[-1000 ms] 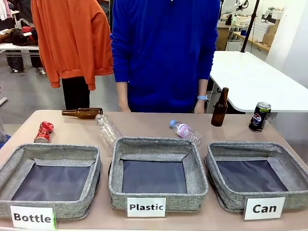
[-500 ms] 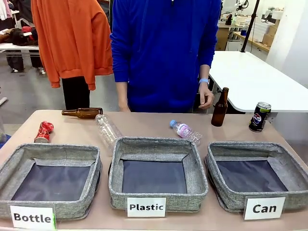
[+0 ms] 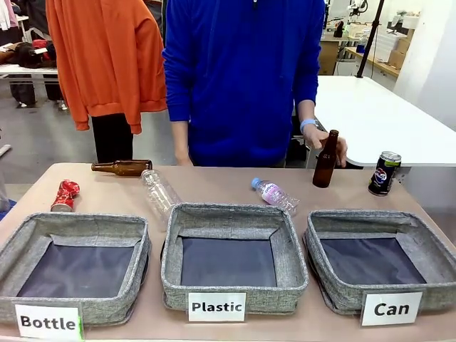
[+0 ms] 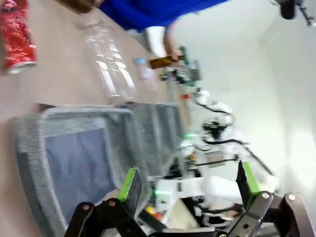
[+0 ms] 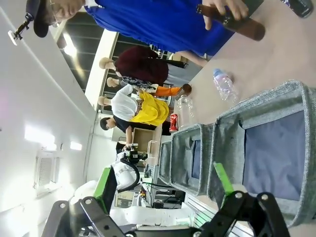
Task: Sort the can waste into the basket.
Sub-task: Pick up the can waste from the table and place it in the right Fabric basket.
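Observation:
The crushed red-and-silver can (image 3: 64,196) lies at the table's far left, behind the "Bottle" bin; in the left wrist view this can (image 4: 17,37) is at the upper left. The dark can (image 3: 384,173) with the round logo stands upright at the far right, behind the "Can" basket (image 3: 370,217). In the right wrist view the basket (image 5: 232,133) is the nearest bin and the dark can (image 5: 301,6) is at the top corner. My left gripper (image 4: 187,182) is open, short of the "Bottle" bin. My right gripper (image 5: 165,185) is open, short of the basket.
A person's hand (image 3: 335,144) holds the neck of an upright brown bottle (image 3: 325,164) next to the dark can. A second brown bottle (image 3: 122,167), a clear plastic bottle (image 3: 160,191) and a small blue-capped bottle (image 3: 274,194) lie behind the "Bottle" bin (image 3: 75,224) and "Plastic" bin (image 3: 231,214).
The person's hand has come up from the table edge and moved right onto the upright brown bottle's neck. Cans and bins have not moved.

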Robot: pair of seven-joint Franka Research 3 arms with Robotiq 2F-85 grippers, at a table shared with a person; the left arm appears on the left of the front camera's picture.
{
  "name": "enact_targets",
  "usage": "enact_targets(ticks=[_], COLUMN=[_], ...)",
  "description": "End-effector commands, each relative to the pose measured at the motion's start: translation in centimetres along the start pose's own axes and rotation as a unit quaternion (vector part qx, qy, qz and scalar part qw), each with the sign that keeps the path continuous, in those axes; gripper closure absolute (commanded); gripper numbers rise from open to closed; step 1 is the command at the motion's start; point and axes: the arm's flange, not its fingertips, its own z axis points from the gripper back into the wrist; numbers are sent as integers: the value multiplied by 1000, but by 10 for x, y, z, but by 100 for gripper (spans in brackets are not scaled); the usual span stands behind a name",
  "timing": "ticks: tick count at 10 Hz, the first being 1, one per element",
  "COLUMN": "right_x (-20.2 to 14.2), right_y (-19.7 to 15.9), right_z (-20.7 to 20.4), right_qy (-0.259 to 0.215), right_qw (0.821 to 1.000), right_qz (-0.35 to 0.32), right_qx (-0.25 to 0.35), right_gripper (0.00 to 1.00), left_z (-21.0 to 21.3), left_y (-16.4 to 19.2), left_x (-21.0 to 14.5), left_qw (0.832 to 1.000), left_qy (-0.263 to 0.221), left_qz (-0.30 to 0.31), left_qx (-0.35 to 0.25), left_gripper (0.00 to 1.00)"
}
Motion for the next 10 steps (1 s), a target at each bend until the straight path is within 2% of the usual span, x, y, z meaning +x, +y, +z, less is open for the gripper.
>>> enact_targets(ticks=[1,2,3,4,6,7,8,10], right_x=[3,3,3,3,3,3,3,3], right_y=[0,0,0,0,0,0,0,0], right_z=[-2,-2,-2,-2,-2,-2,-2,-2], right_qy=[-8,-8,-8,-8,-8,-8,-8,-8], right_qw=[1000,1000,1000,1000,1000,1000,1000,1000], right_qz=[14,14,14,14,14,14,14,14], right_qx=[12,12,12,12,12,12,12,12], right_gripper=[0,0,0,0,0,0,0,0], left_z=[-28,-47,-68,-95,-130,-138,-126,-126], left_y=[-52,-70,-83,-91,-100,-105,-114,-114], left_x=[-6,7,20,35,54,60,45,45], left_qw=[986,967,946,918,853,835,886,886], left_qy=[37,51,63,63,-13,-62,-13,-13], left_qz=[-43,-67,-60,-62,-73,-82,-118,-118], left_qx=[158,240,313,387,516,541,449,449], left_gripper=[0,0,0,0,0,0,0,0])
